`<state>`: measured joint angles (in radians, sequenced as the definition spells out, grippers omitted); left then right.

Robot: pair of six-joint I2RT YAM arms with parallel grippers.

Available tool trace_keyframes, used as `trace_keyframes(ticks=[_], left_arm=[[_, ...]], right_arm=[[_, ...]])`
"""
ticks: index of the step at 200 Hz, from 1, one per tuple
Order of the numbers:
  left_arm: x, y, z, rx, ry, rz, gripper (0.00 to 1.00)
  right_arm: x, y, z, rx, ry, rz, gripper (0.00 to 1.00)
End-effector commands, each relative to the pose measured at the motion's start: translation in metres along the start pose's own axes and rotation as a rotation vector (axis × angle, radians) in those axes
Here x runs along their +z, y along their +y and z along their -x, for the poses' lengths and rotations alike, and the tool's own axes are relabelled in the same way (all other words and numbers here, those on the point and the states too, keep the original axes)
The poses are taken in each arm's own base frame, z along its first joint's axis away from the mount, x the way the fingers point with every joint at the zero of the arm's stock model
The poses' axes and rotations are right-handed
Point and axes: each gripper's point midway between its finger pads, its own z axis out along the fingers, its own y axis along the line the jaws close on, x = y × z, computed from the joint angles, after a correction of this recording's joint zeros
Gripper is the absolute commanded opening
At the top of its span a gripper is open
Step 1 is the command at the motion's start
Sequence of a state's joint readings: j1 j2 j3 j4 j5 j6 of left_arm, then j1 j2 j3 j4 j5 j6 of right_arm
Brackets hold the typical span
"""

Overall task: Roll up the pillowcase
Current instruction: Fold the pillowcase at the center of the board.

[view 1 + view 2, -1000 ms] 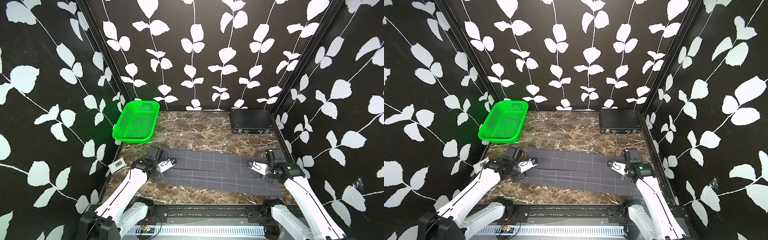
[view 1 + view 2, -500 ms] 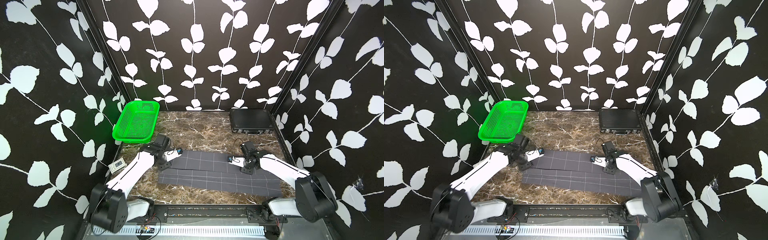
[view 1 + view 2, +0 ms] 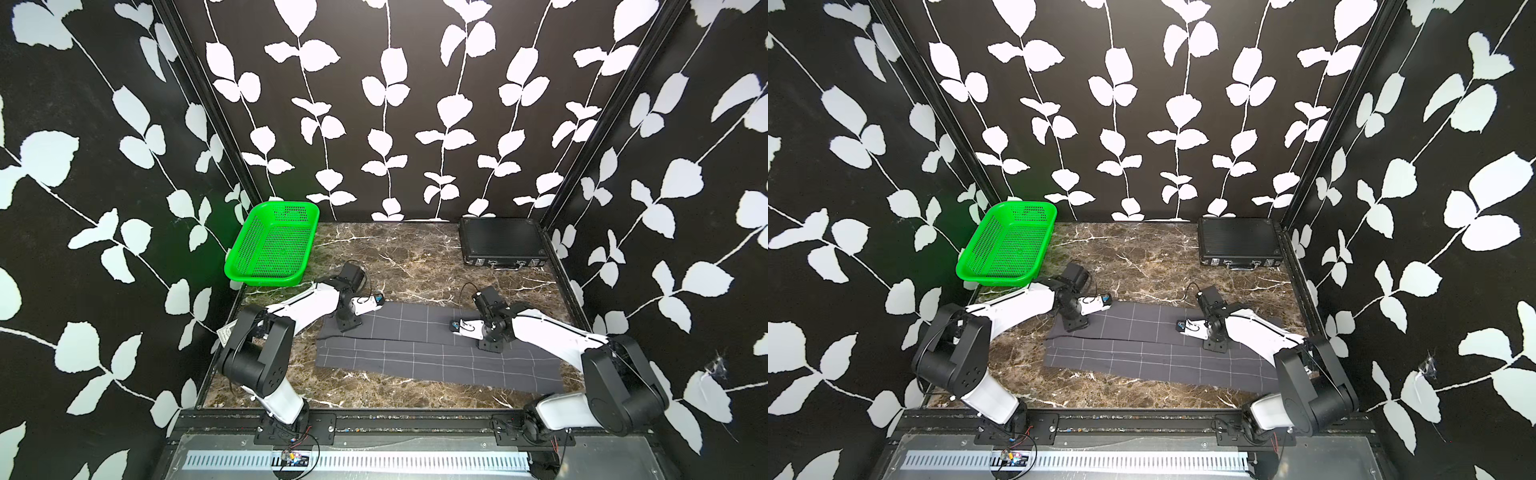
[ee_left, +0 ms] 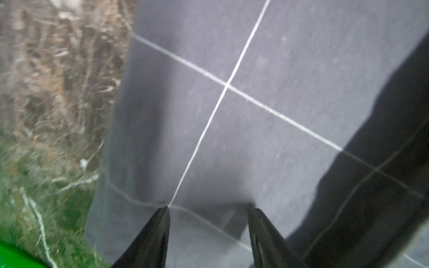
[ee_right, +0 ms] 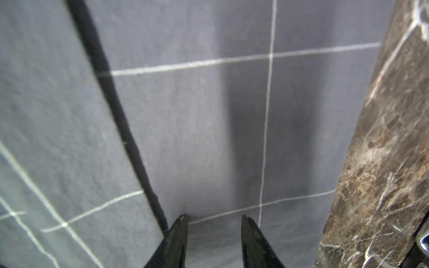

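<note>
The pillowcase point(image 3: 415, 357), dark grey cloth with a thin white grid, lies flat on the marble table point(image 3: 415, 266) as two overlapping strips, the near strip on top of the far one. My left gripper point(image 3: 347, 326) points down onto the far strip's left end. The left wrist view shows its jaws open, with the tips point(image 4: 209, 208) resting on the cloth point(image 4: 255, 116). My right gripper point(image 3: 490, 347) stands on the far strip's right part, beside its near edge. Its jaws are open too, and the tips point(image 5: 214, 218) touch the fabric point(image 5: 197, 139). Nothing is pinched in either gripper.
A green mesh basket point(image 3: 272, 249) sits at the back left, tilted against the wall. A rigid black case point(image 3: 500, 245) lies at the back right. A small white tag point(image 3: 224, 332) lies at the table's left edge. Patterned walls close three sides.
Both arms have reached forward from the cloth's two ends and come down onto the far strip, closer together. The right end of the far strip still lies where it did a second ago.
</note>
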<state>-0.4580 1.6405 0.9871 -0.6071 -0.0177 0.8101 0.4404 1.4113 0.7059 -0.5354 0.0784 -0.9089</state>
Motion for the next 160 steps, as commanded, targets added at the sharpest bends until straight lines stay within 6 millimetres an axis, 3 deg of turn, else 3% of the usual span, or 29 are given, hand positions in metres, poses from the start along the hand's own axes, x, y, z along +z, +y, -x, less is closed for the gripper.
trace_keyframes(ticks=[1, 128, 144, 160], left_arm=[[0.002, 0.004, 0.005, 0.030, 0.010, 0.011, 0.56], [0.015, -0.007, -0.015, 0.020, 0.094, -0.017, 0.57], [0.007, -0.003, -0.011, 0.000, 0.081, -0.006, 0.57], [-0.005, -0.003, -0.003, -0.030, 0.044, 0.006, 0.57]], right_arm=[[0.006, 0.021, -0.003, -0.051, 0.016, 0.045, 0.41], [-0.020, 0.088, 0.012, -0.224, -0.064, 0.140, 0.42], [-0.032, 0.080, 0.029, -0.169, -0.134, 0.104, 0.42], [-0.048, 0.050, 0.058, -0.062, -0.241, -0.006, 0.42]])
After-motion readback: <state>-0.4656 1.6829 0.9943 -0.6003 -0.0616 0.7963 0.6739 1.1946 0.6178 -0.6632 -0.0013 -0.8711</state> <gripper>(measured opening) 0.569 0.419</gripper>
